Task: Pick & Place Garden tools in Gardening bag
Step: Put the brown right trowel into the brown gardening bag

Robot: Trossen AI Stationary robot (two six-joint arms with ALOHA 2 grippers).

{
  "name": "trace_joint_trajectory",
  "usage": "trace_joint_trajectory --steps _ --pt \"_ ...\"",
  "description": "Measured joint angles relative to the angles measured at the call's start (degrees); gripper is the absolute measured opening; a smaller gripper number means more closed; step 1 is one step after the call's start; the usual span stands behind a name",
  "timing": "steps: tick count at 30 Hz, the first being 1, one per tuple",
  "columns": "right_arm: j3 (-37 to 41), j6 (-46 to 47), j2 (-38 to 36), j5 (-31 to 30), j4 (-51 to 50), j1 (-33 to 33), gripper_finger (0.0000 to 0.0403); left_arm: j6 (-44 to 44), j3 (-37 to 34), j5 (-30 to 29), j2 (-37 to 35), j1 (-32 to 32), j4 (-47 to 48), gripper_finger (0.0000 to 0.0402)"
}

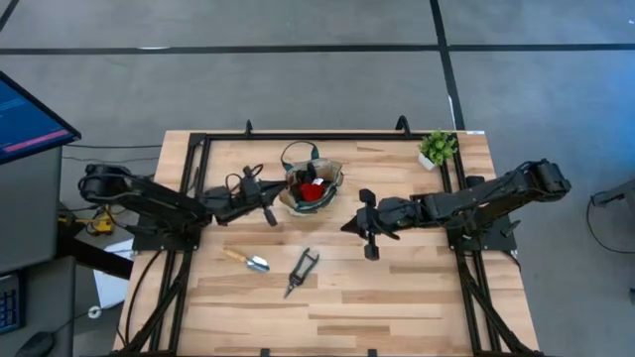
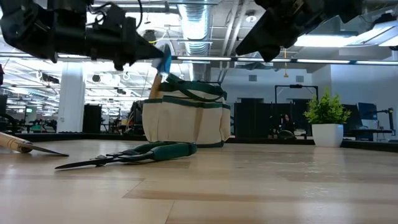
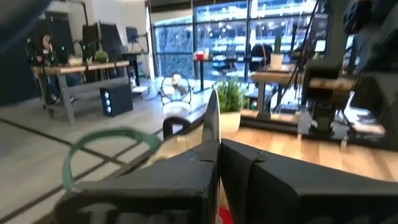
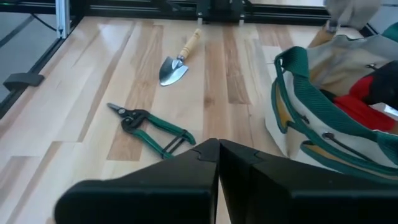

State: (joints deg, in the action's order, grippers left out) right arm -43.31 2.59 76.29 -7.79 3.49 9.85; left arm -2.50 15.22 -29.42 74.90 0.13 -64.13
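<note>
High view: cream, green-trimmed gardening bag (image 1: 311, 188) with red contents.

In the low view the trowel (image 2: 22, 145) is cut off by the picture's edge, its blade in sight. In the right wrist view the gardening bag (image 4: 323, 124), just beyond the right pincer (image 4: 219, 155), runs off the picture's edge, and the red piece (image 4: 367, 102) inside it is partly covered by a dark shape. From above, what lies in the bag beside the left pincer (image 1: 268, 210) is too small to tell. A thin blade (image 3: 211, 121) rises between the left pincer's closed fingers, its lower end hidden.
</note>
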Motion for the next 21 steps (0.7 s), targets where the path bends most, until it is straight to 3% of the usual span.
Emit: trace_joint_trajectory --steps 13,21 --pt "0.0 -0.1 0.0 0.0 0.0 0.0 0.0000 1.5 0.1 -1.3 8.0 0.0 -0.5 0.0001" --pt "0.0 0.0 0.0 0.0 0.0 0.0 0.0000 0.8 -2.1 -8.9 7.9 -0.1 -0.4 0.0001"
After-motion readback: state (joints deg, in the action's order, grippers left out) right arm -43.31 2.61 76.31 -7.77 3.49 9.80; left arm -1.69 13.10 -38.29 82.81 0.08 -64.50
